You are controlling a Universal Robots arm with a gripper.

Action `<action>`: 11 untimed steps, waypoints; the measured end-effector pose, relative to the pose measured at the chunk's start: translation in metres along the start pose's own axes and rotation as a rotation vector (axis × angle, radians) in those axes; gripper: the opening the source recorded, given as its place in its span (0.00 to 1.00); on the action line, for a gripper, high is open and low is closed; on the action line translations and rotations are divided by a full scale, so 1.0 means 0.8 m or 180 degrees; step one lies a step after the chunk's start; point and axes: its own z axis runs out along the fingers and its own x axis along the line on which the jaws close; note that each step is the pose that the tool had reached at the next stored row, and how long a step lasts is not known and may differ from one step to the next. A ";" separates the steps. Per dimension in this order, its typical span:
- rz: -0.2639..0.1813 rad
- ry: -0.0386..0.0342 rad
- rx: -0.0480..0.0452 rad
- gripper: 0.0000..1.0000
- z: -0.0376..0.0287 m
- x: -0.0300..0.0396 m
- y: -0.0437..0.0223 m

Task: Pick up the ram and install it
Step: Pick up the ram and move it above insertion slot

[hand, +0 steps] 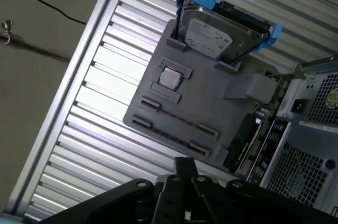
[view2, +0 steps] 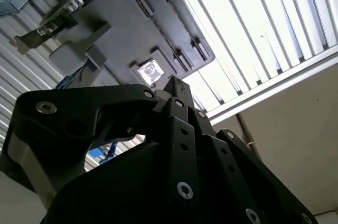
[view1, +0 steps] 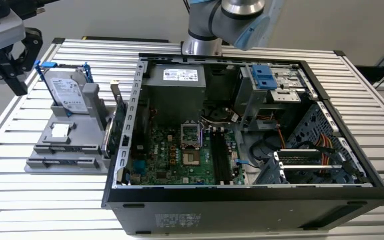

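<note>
The near wall of the case (view1: 245, 210) is closest in the exterior view. The case lies open on the slatted table (view1: 45, 200), with the motherboard (view1: 172, 160) flat inside. On the board, at the exterior view's right of the socket (view1: 190, 135), the long dark narrow slots are empty. What looks like the ram (view1: 221, 159) stands in the tray's holders, but I cannot tell its colour or its chips.

Just beside the case, at the exterior view's left, sits the grey tray (view1: 52, 150). A drive (view1: 68, 92) with a blue frame stands upright at the tray's far end. A small square chip (view1: 60, 131) lies in its middle, and a green card (view1: 112, 132) stands on edge along the side next to the case.

The gripper (view1: 2, 82) hangs at the far left, over the table's edge – left of the drive and well apart from the case. Its jaws are closed and hold nothing. In the first wrist view the tray (hand: 211, 108), the drive (hand: 208, 34) and the chip (hand: 169, 78) lie beyond the gripper.
</note>
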 end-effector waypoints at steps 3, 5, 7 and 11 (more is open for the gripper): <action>-0.0076 0.0004 -0.0001 0.00 0.0000 0.0003 0.0001; -0.0136 0.0007 -0.0002 0.00 0.0000 0.0006 0.0003; -0.0191 0.0010 -0.0003 0.00 0.0000 0.0009 0.0004; -0.0306 0.0016 -0.0005 0.00 0.0000 0.0014 0.0006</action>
